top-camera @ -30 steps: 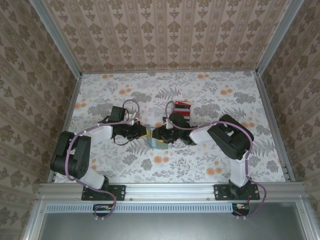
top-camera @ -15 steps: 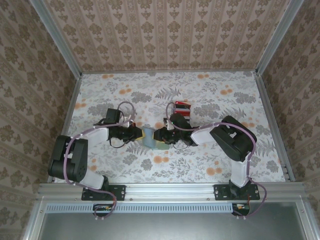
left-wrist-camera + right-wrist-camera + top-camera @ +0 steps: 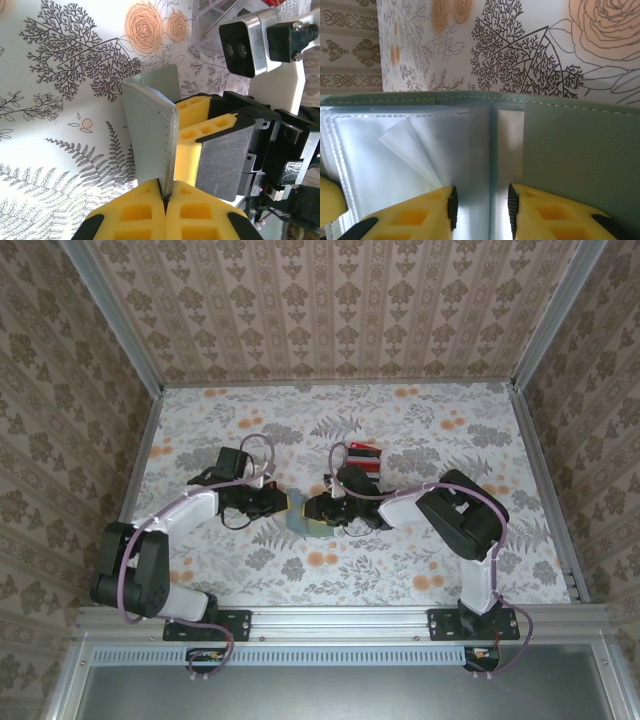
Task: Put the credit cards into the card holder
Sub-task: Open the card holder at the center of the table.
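The card holder (image 3: 300, 518) is near the middle of the worktop (image 3: 450, 430), a little toward the left edge and the near edge, between the two tools. The left tool (image 3: 287, 504) meets it from the left and the right tool (image 3: 310, 508) from the right.

In the left wrist view, the yellow fingers of the left tool (image 3: 165, 197) are pressed together on the edge of one grey-green flap (image 3: 152, 130), which stands up from the worktop. The fingers of the right tool are just behind this flap.

In the right wrist view the holder is open. On the left are clear sleeves (image 3: 395, 145) with the pale lining showing through them, one sleeve corner being folded over. On the right is a grey-green panel (image 3: 580, 150). The right tool (image 3: 480, 205) has its fingers a little apart, and the pale middle strip of the holder runs in the gap. I cannot tell whether the pads really pinch it.

The credit cards (image 3: 365, 455) lie in a small stack on the worktop, red ones among them, around the middle and on the far side of the right tool. They are apart from the holder.
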Robot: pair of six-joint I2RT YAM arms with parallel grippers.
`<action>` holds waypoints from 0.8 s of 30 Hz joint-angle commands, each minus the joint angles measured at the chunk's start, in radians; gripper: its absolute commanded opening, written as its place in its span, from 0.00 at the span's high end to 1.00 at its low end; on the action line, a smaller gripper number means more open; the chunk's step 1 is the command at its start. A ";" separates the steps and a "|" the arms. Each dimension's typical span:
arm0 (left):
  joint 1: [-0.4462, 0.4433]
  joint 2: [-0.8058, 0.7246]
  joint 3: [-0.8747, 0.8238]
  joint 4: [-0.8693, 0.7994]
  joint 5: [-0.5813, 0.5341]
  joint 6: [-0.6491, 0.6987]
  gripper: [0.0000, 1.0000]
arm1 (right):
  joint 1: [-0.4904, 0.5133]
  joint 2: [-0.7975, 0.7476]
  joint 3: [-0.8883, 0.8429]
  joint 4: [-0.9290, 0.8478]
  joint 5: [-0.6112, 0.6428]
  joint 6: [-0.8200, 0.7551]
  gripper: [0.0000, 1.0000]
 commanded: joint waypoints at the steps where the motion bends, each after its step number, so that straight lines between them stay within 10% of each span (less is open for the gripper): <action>1: -0.015 0.024 0.044 -0.053 -0.070 0.041 1.00 | -0.005 0.033 -0.016 -0.078 0.014 -0.003 0.58; 24: -0.050 0.064 0.106 -0.131 -0.168 0.053 1.00 | 0.034 -0.023 0.115 -0.198 -0.034 -0.103 0.31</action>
